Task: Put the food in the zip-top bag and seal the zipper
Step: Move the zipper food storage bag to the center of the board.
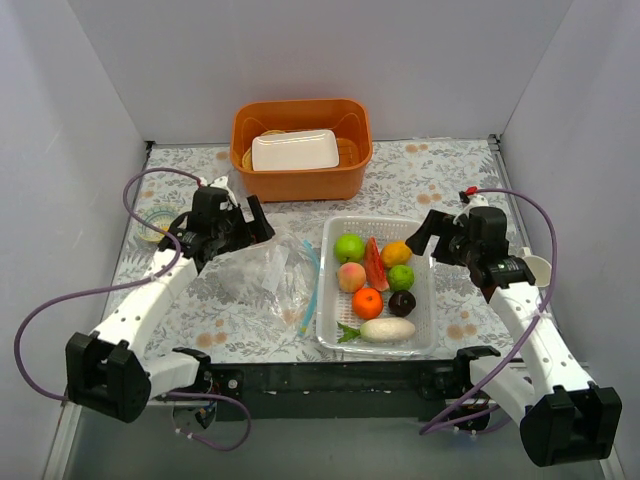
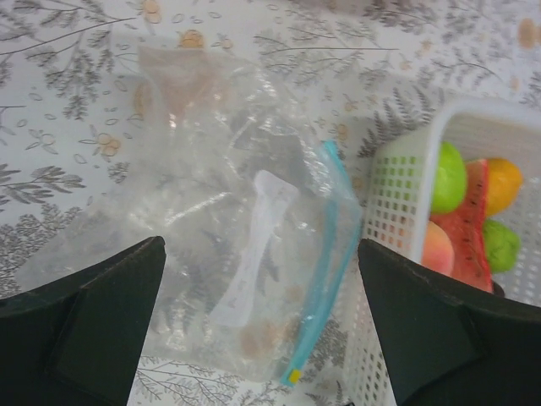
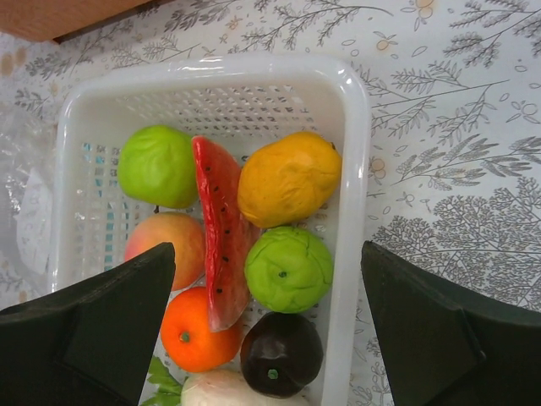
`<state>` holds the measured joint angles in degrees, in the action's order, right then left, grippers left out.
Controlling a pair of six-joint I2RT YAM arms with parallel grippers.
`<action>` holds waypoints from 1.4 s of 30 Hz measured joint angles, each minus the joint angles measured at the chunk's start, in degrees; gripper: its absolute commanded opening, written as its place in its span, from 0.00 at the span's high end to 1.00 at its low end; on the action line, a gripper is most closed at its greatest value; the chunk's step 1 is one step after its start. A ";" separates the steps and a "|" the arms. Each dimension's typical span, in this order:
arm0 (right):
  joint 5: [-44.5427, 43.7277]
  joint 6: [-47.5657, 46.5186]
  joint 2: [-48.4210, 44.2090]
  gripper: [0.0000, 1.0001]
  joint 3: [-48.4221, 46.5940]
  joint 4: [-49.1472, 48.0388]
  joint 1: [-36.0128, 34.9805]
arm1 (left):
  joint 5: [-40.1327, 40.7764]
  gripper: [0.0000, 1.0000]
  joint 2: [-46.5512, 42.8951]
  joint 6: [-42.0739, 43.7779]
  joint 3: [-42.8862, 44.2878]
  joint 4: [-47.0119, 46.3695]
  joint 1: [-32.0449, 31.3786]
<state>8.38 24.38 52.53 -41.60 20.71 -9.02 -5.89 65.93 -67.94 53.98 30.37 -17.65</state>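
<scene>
My left gripper, jaws spread wide, hovers over the bag lying on the table, its zipper just beside the basket. My right gripper, equally agape, hovers over the food in that basket.

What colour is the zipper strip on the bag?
Blue-teal; the zipper shows best in the left wrist view.

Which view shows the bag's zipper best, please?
The left wrist view: the zipper runs large along the bag's edge. The top view shows it small beside the basket; the right wrist view shows no clear strip.
</scene>
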 measured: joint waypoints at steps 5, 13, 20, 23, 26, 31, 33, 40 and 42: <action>3.21 1.03 1.70 0.02 0.00 -0.04 0.00 | 3.58 0.02 8.44 0.42 1.38 0.92 0.33; 6.54 1.40 3.56 0.02 -0.83 -0.02 -0.02 | -2.27 0.02 14.16 -0.68 2.89 -3.58 0.33; 7.87 1.42 4.76 0.02 -3.02 -0.02 -0.02 | -4.02 0.02 12.00 -3.08 3.58 -6.12 0.31; 8.37 1.44 5.42 0.02 -3.82 -0.04 -0.02 | -6.67 0.02 10.73 -4.22 2.86 -9.31 0.33; 9.01 1.44 6.08 0.02 -4.33 -0.02 -0.02 | -8.74 0.02 12.22 -5.33 1.86 -12.96 0.31; 9.99 1.42 7.08 0.02 -5.14 0.04 -0.13 | -9.07 0.02 19.47 -6.27 1.01 -15.91 0.28; 10.25 1.40 7.26 0.02 -5.53 0.17 -0.26 | -8.57 0.02 21.97 -6.47 1.01 -15.89 0.28; 11.34 1.40 8.39 0.02 -5.99 0.26 -0.92 | 0.44 0.02 25.03 -9.05 1.01 -12.41 0.44; 11.45 1.40 8.74 0.02 -5.99 0.26 -1.18 | 3.65 0.02 25.24 -9.86 0.98 -10.97 0.76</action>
<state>19.84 25.78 61.28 -47.59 20.97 -10.20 -2.24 91.18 -77.80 54.96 19.40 -16.88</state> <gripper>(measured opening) 0.982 0.982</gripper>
